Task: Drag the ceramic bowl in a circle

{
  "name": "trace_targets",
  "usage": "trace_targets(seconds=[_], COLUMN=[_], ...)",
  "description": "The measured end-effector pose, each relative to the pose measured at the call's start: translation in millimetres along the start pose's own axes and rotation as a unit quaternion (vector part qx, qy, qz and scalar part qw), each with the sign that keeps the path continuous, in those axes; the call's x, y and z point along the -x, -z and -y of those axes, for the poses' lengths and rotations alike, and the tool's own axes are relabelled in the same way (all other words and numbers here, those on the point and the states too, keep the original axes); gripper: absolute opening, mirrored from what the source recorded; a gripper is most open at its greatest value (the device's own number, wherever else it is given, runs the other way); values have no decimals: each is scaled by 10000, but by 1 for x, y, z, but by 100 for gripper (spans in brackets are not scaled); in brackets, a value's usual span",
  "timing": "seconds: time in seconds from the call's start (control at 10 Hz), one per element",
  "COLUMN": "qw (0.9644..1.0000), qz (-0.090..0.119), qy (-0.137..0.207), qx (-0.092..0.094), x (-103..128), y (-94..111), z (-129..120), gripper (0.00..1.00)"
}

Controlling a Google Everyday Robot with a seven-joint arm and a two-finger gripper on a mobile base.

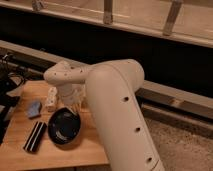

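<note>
Camera view: bowl [64, 126] sits on the wooden surface [20, 155], near its front-middle. Tool [75, 103] hangs under the white arm [112, 100], at the bowl's far rim, slightly right of centre (contact with the rim not resolvable). Whether the tool is clenched or released: cannot tell. Bowl lies toward the viewer and a little left of the tool. Bowl is round, so no long axis. Black block [35, 136] just left of the bowl; blue item [34, 108] behind that.

No text, label, brand, number or sign can be read anywhere. The ceramic bowl [64, 126] has a plain glossy surface without markings. The gripper [75, 104], just above the bowl's far rim below the white arm, shows no lettering either.
</note>
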Motion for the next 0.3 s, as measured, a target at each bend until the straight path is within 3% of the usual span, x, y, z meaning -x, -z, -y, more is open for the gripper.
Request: trace_targets(seconds=[0.3], qw=[10000], qz=[11], qy=[9], qx=[-5], x=[-1], y=[0], z=[0], gripper=[0])
